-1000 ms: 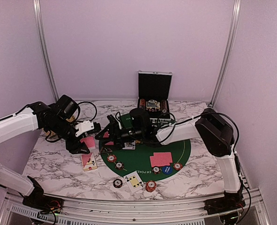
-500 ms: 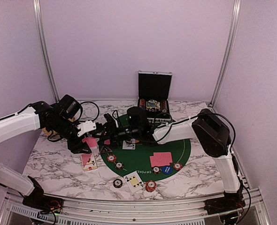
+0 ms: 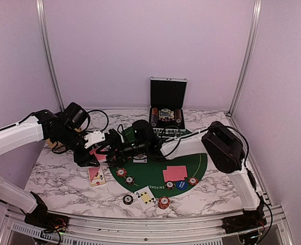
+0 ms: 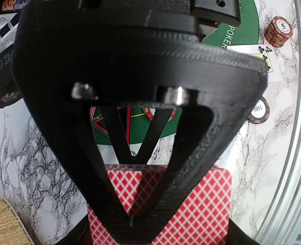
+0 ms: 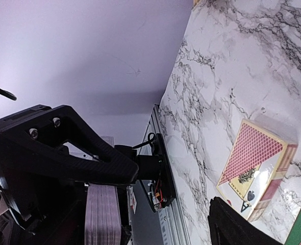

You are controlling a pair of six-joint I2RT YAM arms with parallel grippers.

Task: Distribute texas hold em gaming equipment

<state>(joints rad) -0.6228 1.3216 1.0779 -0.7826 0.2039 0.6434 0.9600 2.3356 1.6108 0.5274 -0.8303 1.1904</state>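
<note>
Where the top camera looks down, the left gripper [image 3: 93,156] sits close beside the right gripper [image 3: 109,148], over the marble table [image 3: 64,178]. Left wrist: its fingers clamp a red-backed card deck [image 4: 191,204]. Right wrist: the right jaws stand apart, deck edge-on between them

A red-backed stack of playing cards [image 4: 204,204] was held on edge above the table, just left of the round green felt mat [image 3: 200,162]. A red-patterned card box [image 3: 96,175] lay flat off the mat's left side. On the mat, red-backed cards [image 3: 175,174] lay face down, with a blue marker disc [image 3: 180,185] just in front, between two red-and-white chips [image 3: 193,180]. Two more striped chips [image 3: 121,172] sat at the mat's left rim. A face-up card [image 3: 146,196] lay across the near rim, between a dark chip [image 3: 127,199] and a red chip [image 3: 164,202].
</note>
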